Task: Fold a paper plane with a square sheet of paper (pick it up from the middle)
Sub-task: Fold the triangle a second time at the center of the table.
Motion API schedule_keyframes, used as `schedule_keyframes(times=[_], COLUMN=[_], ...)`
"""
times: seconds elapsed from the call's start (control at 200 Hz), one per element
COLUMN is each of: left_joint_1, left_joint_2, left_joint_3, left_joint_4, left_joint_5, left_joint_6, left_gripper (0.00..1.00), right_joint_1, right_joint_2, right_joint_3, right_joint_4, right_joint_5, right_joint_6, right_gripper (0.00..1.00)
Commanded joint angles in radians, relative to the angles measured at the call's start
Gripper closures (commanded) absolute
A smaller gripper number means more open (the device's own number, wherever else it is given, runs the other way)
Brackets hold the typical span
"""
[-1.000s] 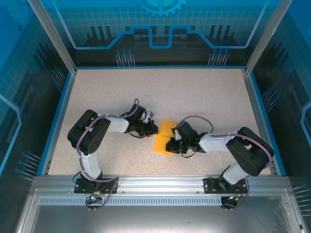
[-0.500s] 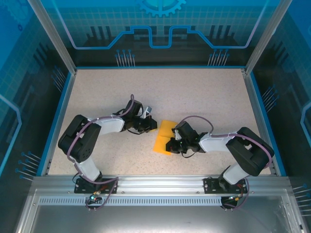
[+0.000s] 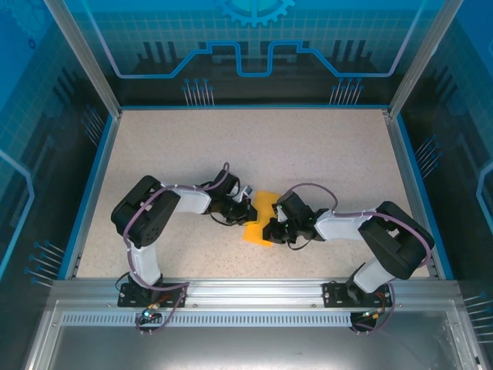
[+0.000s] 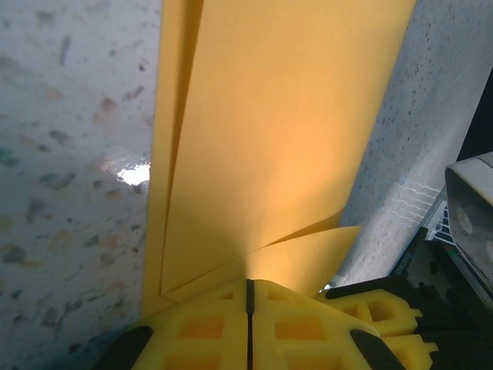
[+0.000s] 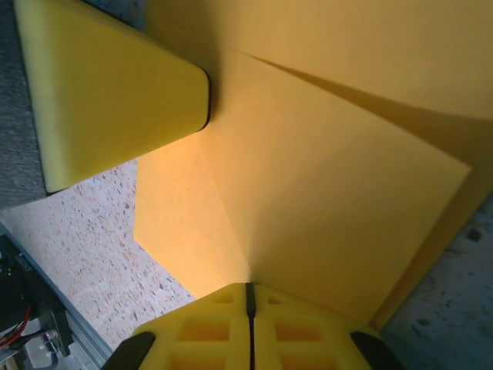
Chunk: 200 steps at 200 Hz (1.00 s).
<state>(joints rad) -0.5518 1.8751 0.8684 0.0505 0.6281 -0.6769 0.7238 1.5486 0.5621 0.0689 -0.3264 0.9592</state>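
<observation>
The square sheet of paper (image 3: pixel 260 217), orange-yellow and folded into overlapping flaps, lies on the speckled table between my two arms. My left gripper (image 3: pixel 248 211) is shut with its tips against the paper's left edge. In the left wrist view the closed tips (image 4: pixel 248 284) sit at the point where two flaps of the paper (image 4: pixel 285 131) meet. My right gripper (image 3: pixel 269 230) is shut too, its tips on the sheet's near right part. From the right wrist, a crease in the paper (image 5: pixel 323 193) runs straight into the closed tips (image 5: pixel 248 287). The left gripper's yellow finger (image 5: pixel 115 92) rests on the sheet's left edge.
The speckled table (image 3: pixel 254 146) stretches behind the paper, bounded by a blue rim (image 3: pixel 92 193) and glass walls. An aluminium rail (image 3: pixel 254 289) runs along the near edge by both arm bases.
The left arm swung out to the left and away from the paper, then came back, its shut gripper now on the sheet's left edge. The right arm and the paper have stayed put.
</observation>
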Motion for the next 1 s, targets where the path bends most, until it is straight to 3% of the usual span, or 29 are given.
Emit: schedule_keyframes(times=[0.0,0.275,0.495,0.995], left_joint_1=[0.000,0.000,0.001,0.000], left_joint_2=[0.034,0.032,0.032,0.053], left_joint_3=[0.017,0.010,0.015,0.016], left_joint_4=[-0.077,-0.084,-0.088,-0.091], left_joint_5=[-0.067,-0.071,-0.074,-0.091], left_joint_6=[0.056,0.063,0.064,0.058], left_gripper=[0.92,0.93,0.93,0.95], right_joint_1=[-0.005,-0.023,-0.033,-0.034], right_joint_2=[-0.005,0.074,0.130,-0.009], right_joint_3=[0.043,0.124,0.046,-0.143], right_joint_4=[-0.052,-0.054,-0.010,0.050], right_joint_5=[-0.027,-0.036,-0.050,-0.120], right_joint_6=[0.011,-0.007,0.007,0.013], right_gripper=[0.93,0.91,0.91,0.87])
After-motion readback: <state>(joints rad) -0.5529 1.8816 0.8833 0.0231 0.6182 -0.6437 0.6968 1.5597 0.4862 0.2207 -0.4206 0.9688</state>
